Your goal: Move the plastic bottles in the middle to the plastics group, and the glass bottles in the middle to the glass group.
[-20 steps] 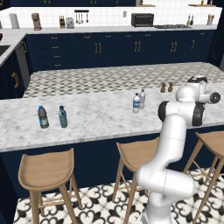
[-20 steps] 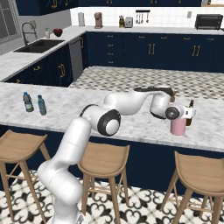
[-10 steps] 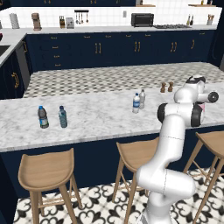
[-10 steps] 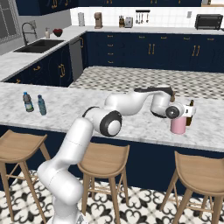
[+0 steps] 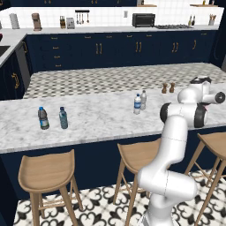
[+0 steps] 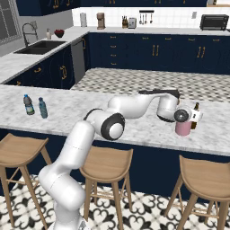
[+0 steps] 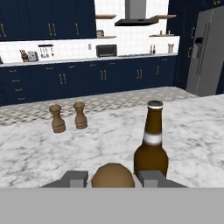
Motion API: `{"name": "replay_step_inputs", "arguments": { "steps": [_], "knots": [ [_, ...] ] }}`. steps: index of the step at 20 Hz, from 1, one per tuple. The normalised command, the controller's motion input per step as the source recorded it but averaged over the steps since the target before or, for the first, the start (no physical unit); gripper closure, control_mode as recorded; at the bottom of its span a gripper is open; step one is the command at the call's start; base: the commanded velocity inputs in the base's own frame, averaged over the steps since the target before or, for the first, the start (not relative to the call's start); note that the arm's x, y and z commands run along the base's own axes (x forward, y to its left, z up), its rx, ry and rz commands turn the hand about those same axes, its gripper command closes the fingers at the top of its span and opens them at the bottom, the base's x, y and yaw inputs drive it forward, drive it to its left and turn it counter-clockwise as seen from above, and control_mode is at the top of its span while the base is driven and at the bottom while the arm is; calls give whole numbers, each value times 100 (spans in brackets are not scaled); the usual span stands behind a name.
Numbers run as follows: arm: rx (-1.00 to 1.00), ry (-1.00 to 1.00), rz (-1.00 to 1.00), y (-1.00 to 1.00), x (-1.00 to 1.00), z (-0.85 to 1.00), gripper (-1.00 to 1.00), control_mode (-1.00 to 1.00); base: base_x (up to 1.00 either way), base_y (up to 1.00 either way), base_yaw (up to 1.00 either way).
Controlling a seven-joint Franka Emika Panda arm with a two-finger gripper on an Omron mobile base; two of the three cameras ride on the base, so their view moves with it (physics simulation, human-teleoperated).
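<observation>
The pink bottle (image 6: 183, 129) stands on the right end of the marble counter, close beside the slim brown bottle (image 6: 195, 116). My gripper (image 6: 182, 117) reaches in level with the counter and is shut on the pink bottle. In the hand view the bottle's rounded cap (image 7: 112, 176) rises between my fingertips (image 7: 75, 178), and the brown bottle (image 7: 151, 140) stands just behind to the right. The two clear water bottles, blue-labelled (image 5: 137, 104) and plain (image 5: 143, 99), stand mid-counter. The dark grey bottle (image 5: 42, 118) and teal bottle (image 5: 63, 118) stand far left.
Two small brown shakers (image 7: 57, 118) (image 7: 80, 115) stand on the counter behind and left of the brown bottle. Wooden stools (image 5: 46, 170) line the counter's near side. A patterned tile floor (image 5: 110, 79) runs behind the marble counter.
</observation>
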Motion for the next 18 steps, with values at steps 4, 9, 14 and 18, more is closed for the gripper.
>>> {"name": "replay_step_inputs", "arguments": {
  "steps": [4,9,14,18],
  "knots": [
    [4,-9,0,0,-3,-31,100,-100,0,0,0],
    [0,0,0,0,0,-24,100,-100,0,0,0],
    [0,4,0,0,0,-12,-100,-100,0,0,0],
    [0,3,0,0,0,0,-100,-100,0,0,0]
  ]
}}
